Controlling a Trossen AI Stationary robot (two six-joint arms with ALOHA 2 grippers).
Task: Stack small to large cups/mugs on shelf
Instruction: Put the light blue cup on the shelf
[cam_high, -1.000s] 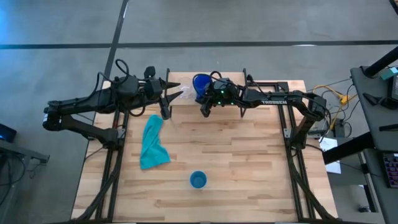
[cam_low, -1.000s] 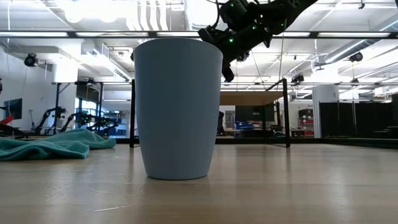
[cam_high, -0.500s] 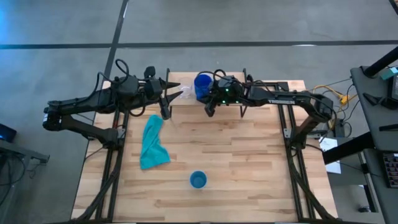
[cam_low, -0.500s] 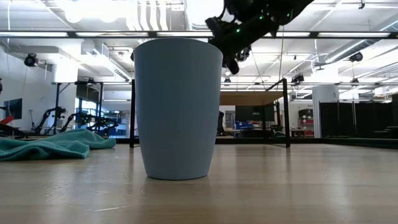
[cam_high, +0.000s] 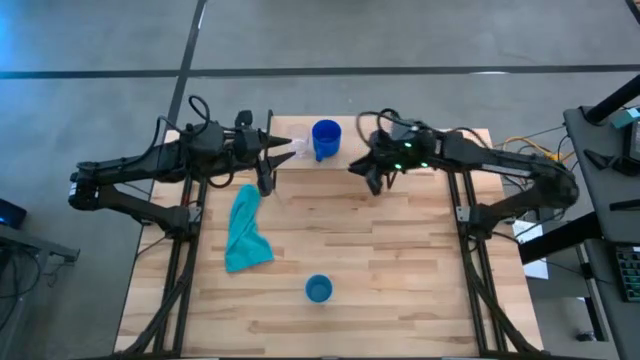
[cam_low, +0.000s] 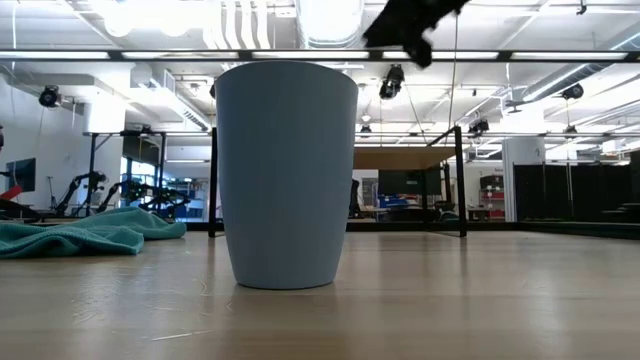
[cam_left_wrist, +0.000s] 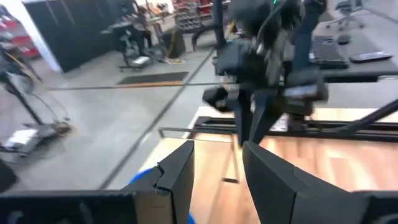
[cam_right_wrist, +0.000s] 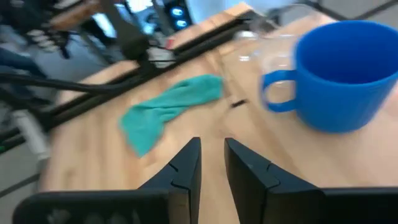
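1. High view: the mug (cam_high: 325, 138) and the glass (cam_high: 297, 152) are seen on the shelf (cam_high: 300, 128), the mug beside the right gripper (cam_high: 374, 182); the light cup (cam_high: 318, 290) stands well apart and should be fetched next.
2. Low view: that cup (cam_low: 287, 175) stands upright.
3. Left wrist view: the left gripper (cam_left_wrist: 217, 177) is parted and empty.
4. Right wrist view: the right gripper (cam_right_wrist: 212, 165) is narrowly parted and empty; the mug (cam_right_wrist: 339, 74) lies ahead, beside the glass (cam_right_wrist: 258, 46).

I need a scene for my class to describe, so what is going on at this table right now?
A two-armed robot is sorting cups. The dark blue mug stands on the wooden shelf at the table's far edge, next to a clear glass cup. The right gripper hangs empty, to the right of the mug. The left gripper waits open near the glass. A lighter blue cup and a teal cloth lie on the table.
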